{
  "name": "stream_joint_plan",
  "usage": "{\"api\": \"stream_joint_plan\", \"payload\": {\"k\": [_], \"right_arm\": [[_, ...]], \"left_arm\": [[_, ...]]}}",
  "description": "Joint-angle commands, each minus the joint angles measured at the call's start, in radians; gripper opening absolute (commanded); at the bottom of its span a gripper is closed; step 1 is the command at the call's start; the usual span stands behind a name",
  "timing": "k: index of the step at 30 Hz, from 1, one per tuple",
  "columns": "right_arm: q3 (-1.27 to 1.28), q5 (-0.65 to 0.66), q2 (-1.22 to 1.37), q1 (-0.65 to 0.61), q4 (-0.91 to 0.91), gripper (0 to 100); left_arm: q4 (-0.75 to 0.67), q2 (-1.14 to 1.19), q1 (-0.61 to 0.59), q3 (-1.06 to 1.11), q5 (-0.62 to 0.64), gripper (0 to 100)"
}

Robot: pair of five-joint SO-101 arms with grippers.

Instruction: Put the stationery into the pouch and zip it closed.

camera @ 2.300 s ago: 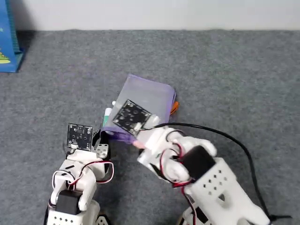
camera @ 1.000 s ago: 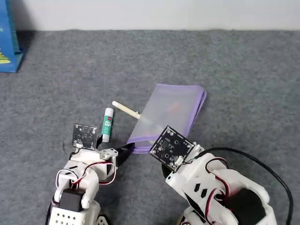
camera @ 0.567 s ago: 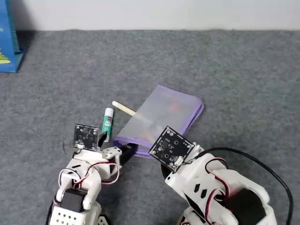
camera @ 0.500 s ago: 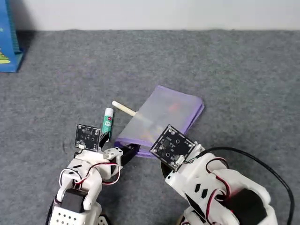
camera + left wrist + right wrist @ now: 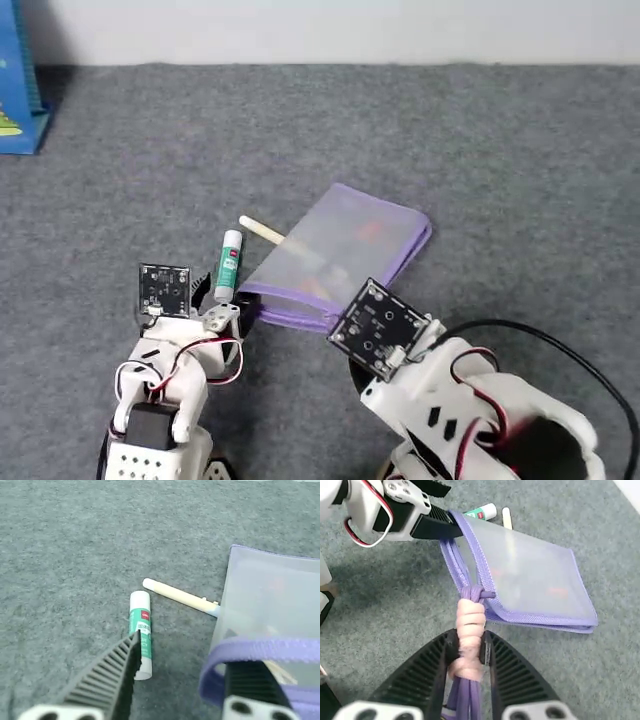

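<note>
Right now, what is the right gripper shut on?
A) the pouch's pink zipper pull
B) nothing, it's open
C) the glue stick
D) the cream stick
A: in the right wrist view the right gripper is shut on the pink zipper pull of the purple pouch, while the glue stick lies on the carpet apart from it.

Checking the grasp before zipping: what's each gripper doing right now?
Left gripper: open, against the pouch edge.
Right gripper: shut on the pink zip pull.
</note>
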Motion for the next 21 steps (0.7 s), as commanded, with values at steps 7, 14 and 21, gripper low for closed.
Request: {"api": "stream_joint_plan", "payload": {"k": [7,14,21], "right_arm": [[-0.049,-0.014,-0.097,-0.004,0.002,1.2],[-0.051,-0.015,-0.104,-0.001,0.054,14.6],[-0.051,-0.043,-0.104,-0.001,0.058,15.1]], "left_arm": [[-0.017,-0.012,0.020,-0.010,0.003,11],[0.029,-0.014,0.012,-0.093,0.003,1],[0.192,-0.014,-0.058,-0.360,0.009,1]]}}
